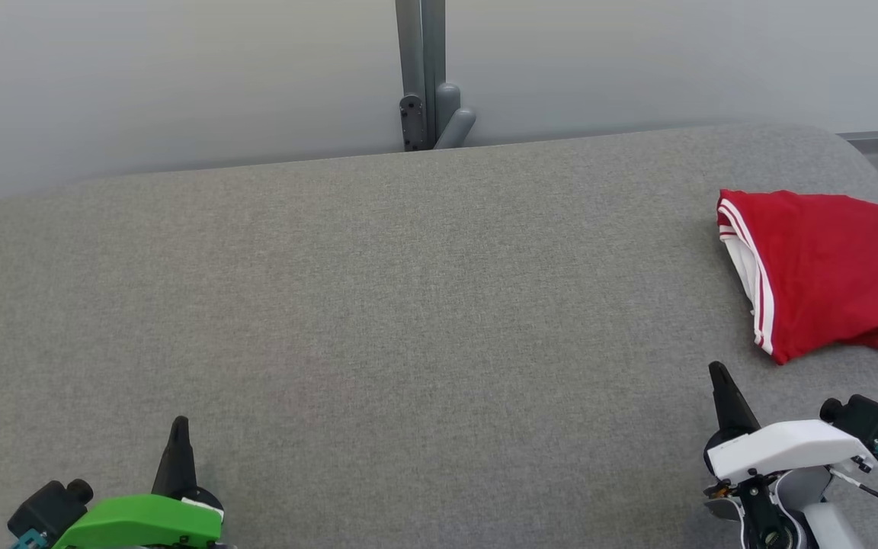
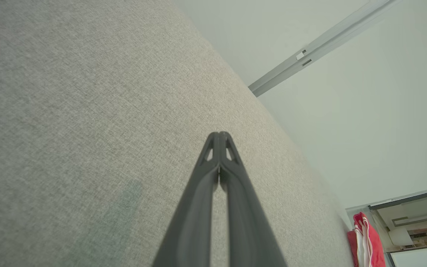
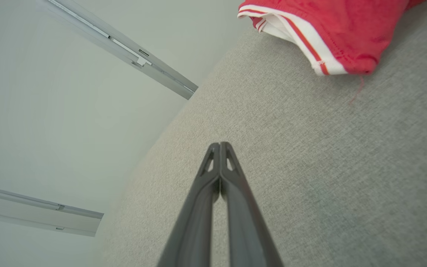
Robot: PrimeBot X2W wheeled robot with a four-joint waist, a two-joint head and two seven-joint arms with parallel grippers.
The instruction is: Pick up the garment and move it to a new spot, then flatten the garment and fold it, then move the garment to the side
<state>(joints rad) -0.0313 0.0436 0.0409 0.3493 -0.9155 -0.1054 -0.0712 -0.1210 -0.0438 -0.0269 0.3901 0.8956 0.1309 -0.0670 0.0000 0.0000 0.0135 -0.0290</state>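
Resting low over the grey counter [image 1: 408, 305], my left pincer [image 1: 180, 424] and right pincer [image 1: 716, 370] are both fully closed, holding nothing. The folded red garment [image 1: 828, 267] lies at the counter's right edge, near my right pincer but apart from it.

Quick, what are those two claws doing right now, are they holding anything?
Left claw: closed, holding nothing.
Right claw: closed, holding nothing; the red garment lies apart from it.
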